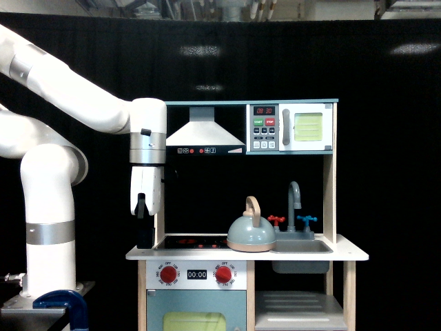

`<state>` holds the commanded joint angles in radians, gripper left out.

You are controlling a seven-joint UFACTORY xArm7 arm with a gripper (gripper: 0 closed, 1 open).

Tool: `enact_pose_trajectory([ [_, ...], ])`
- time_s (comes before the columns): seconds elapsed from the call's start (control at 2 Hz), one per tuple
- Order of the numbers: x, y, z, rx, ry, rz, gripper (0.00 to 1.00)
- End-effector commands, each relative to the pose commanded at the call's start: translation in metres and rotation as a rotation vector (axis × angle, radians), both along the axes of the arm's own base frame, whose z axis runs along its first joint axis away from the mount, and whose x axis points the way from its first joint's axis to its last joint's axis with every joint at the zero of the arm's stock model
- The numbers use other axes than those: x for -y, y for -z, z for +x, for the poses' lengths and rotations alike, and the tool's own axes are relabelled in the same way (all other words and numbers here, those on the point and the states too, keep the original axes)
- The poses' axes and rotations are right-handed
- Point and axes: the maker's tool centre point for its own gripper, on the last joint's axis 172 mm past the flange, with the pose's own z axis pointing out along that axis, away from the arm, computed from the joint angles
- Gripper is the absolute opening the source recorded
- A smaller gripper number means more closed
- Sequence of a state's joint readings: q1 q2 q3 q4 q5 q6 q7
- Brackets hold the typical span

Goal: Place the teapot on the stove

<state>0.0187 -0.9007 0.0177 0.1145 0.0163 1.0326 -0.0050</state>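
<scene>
Exterior view: shows a white arm reaching in from that view's left, with the claw (143,238) pointing straight down at the left end of a toy kitchen counter (348,249). Hangs low, dark fingers (145,233) close to or touching the counter edge, beside the left post; contact cannot be told from this angle. Seen side-on, so spread or pressed together cannot be told either; holds nothing visible. Off to the view's right of the claw, well apart and at about the height of the fingertips, sits the teapot (251,235), upright, arched wooden handle standing tall. Appears to rest at the far end of the stove (189,242) from the claw, just beside the sink (301,246), possibly straddling the seam between the two; exact footing too small to settle. Between claw and teapot lies the black stove top with red burner marks, bare. Below the claw and to the view's right, two red knobs (168,274) flank a small clock. Higher up than the claw and to the view's right, a hood (204,131) and a toy microwave (289,128). Probably kept vertical because the tall handle invites a top-down pinch. Judged unfinished or barely so: the teapot looks meant to go nearer the burner marks.
</scene>
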Motion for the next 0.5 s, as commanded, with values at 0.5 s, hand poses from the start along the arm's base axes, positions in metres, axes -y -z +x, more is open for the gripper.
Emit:
enact_pose_trajectory([
  [0.5,-0.008,-0.006,-0.003,0.018,-0.052,-0.008,0.0],
])
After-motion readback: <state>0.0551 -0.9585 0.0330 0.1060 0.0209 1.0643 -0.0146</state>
